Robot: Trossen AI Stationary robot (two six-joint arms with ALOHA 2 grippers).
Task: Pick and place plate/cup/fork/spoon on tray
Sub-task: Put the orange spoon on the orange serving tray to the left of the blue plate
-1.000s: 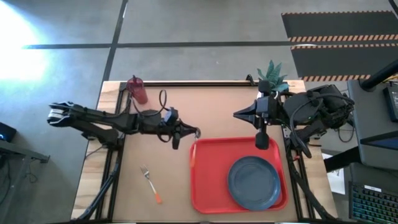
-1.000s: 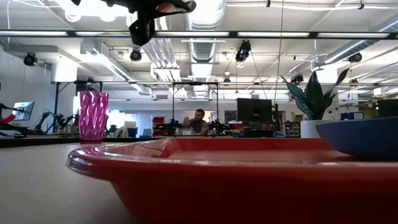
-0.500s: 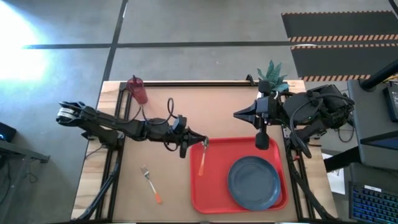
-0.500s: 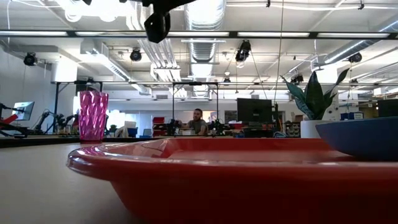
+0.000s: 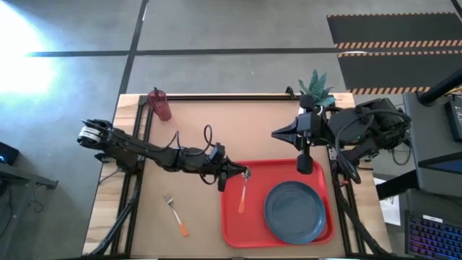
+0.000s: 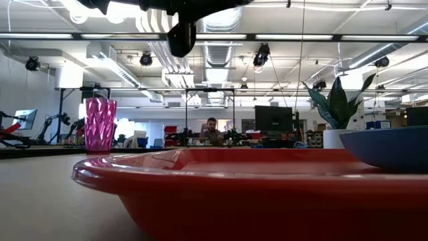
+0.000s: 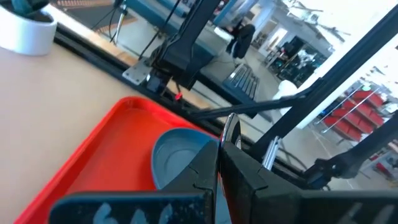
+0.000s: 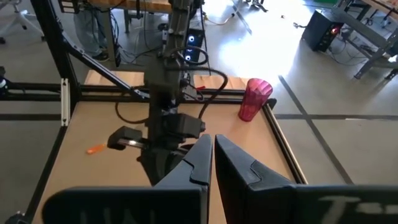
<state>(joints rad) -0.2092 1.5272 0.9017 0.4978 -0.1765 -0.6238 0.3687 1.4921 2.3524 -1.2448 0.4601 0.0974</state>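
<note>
My left gripper (image 5: pixel 244 173) is shut on the spoon (image 5: pixel 242 198) above the left part of the red tray (image 5: pixel 231 224). The spoon's orange handle points toward the table's near edge. The dark blue-grey plate (image 5: pixel 294 211) lies on the tray's right half. The fork (image 5: pixel 175 214) lies flat on the table, left of the tray. The red cup (image 5: pixel 159 105) stands upright at the far left. My right gripper (image 5: pixel 304 165) hangs shut and raised over the tray's far right edge, holding nothing. My left gripper pinches the spoon between its two fingers at the silver bowl end (image 7: pixel 231 127), which sticks out past the fingertips. The fingers come nearly level from the table's left and lie across the spoon. The spoon is lifted clear of the tray, and its handle (image 5: pixel 241 206) reaches toward the near edge.
A white pot with a green plant (image 5: pixel 315 87) stands at the far right corner. Bare table lies between the cup, the fork and the tray. People and desks (image 6: pixel 212 130) show in the room beyond the table.
My left gripper has carried the spoon toward the table's right and near edges and a little down, from the tray's far left corner to over the tray's left part. It has stayed shut. My right arm has kept still.
</note>
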